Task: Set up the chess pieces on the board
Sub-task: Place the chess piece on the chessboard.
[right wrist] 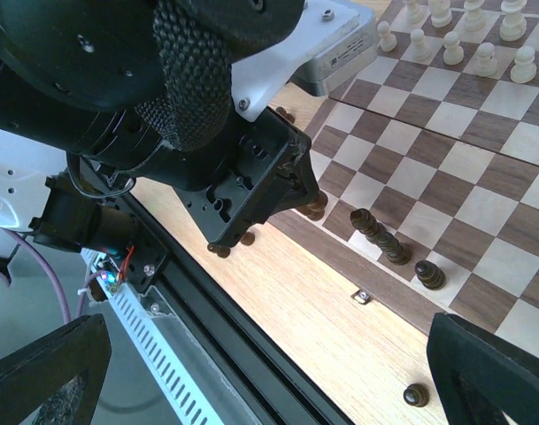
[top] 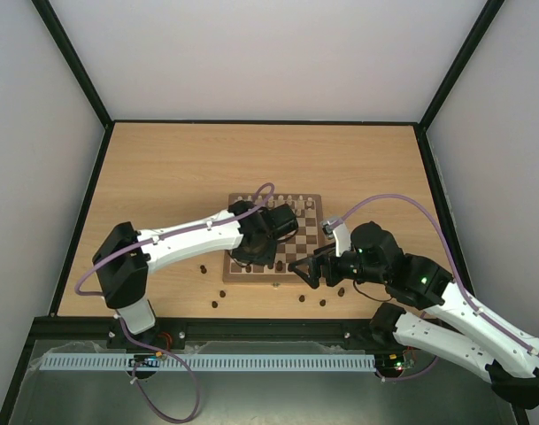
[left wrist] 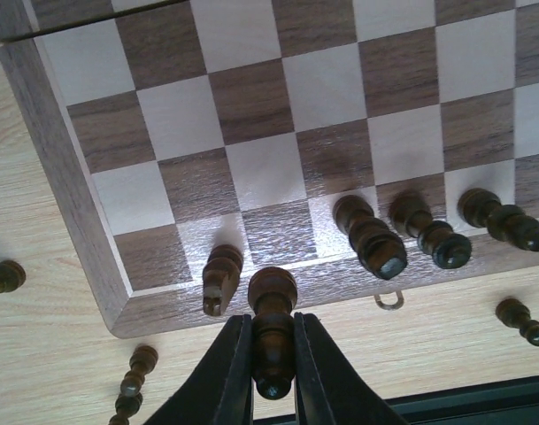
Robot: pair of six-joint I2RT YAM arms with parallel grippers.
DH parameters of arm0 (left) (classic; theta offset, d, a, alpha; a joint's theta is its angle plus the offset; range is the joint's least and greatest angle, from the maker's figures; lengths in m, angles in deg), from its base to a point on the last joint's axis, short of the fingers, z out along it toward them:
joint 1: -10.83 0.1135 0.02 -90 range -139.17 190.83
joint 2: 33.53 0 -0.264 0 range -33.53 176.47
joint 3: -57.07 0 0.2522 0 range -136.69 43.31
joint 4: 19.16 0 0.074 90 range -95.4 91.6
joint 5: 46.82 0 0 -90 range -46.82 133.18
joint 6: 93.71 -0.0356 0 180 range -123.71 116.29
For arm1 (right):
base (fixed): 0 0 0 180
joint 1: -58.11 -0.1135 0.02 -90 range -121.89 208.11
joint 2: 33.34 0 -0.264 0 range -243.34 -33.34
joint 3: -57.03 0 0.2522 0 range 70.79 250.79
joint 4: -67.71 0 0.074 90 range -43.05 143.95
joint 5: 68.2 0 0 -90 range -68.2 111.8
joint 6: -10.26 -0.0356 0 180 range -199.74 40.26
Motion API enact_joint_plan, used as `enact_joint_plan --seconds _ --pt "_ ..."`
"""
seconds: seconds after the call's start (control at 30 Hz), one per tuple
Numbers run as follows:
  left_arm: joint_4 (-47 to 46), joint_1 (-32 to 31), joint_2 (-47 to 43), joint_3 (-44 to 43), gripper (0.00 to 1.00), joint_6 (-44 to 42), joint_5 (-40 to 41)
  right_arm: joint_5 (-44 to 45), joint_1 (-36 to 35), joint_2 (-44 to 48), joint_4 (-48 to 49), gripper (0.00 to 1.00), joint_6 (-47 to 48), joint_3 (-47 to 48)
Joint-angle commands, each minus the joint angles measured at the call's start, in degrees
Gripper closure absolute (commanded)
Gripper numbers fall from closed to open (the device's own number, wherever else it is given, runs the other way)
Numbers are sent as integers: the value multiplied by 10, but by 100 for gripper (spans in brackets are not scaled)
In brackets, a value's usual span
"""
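The board (top: pixel 297 251) lies mid-table, with pale chess pieces (top: pixel 282 204) standing along its far rows. My left gripper (left wrist: pixel 273 320) is shut on a dark brown piece (left wrist: pixel 273 290), held over the board's near rim (left wrist: pixel 83 221). A dark piece (left wrist: pixel 219 276) stands just left of it, and three more dark pieces (left wrist: pixel 373 239) stand on the near row to the right. My right gripper (right wrist: pixel 269 381) is open and empty over the table, off the board's near right corner (top: pixel 306 268).
Loose dark pieces lie on the table in front of the board (top: pixel 222 293), (top: pixel 322 303), (left wrist: pixel 521 320), (right wrist: pixel 416 395). A small metal clasp (left wrist: pixel 388 301) sticks out of the near rim. The left arm's wrist (right wrist: pixel 163 88) is close beside my right gripper. A black rail (top: pixel 269 329) edges the table.
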Motion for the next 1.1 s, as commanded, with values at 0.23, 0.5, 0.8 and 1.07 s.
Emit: enact_joint_plan --seconds 0.23,0.5,0.8,1.07 --pt "-6 -5 25 -10 95 -11 2 1 -3 21 2 1 5 3" --pt "-41 -4 40 21 95 -14 -10 75 -3 78 -20 1 16 45" --pt "-51 -4 62 17 95 -21 -10 92 -3 77 -36 1 28 63" --pt "-50 -4 67 20 95 -22 -7 93 -3 80 -34 1 27 60"
